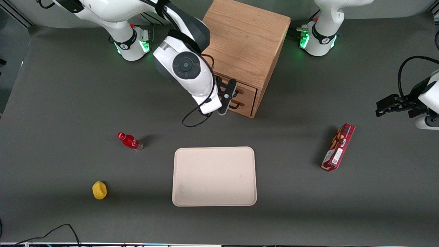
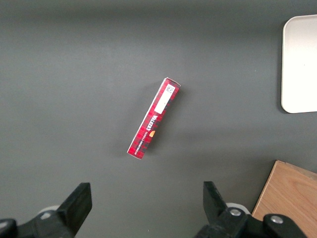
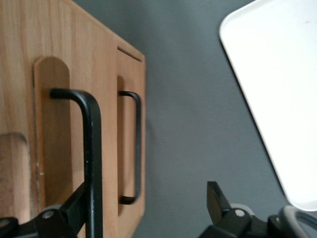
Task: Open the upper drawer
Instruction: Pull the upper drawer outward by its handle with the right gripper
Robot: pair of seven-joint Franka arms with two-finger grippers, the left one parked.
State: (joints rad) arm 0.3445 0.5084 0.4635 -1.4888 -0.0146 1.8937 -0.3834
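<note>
End effector (image 1: pixel 227 99) sitting at cabinet (image 1: pixel 245 44) front, fingers spread wide, nothing held yet. Upper drawer (image 1: pixel 240 90) looking shut, flush w/ cabinet face, directly above lower drawer (image 1: pixel 241 104). Wrist view: upper drawer's black wire handle (image 3: pixel 91 148) running just inside one fingertip (image 3: pixel 74 210), other finger well apart. Judging step as pre-grasp: centring handle btwn fingers, closing firmly, then pulling straight out along drawer travel, no twisting. Tray (image 1: pixel 214 176) lying on bench (image 1: pixel 68 103) nearer front camera.

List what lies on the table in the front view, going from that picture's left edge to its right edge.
Yellow object → red bottle → cream tray, with the gripper above it in the picture at the upper drawer of the wooden cabinet → red box.
</note>
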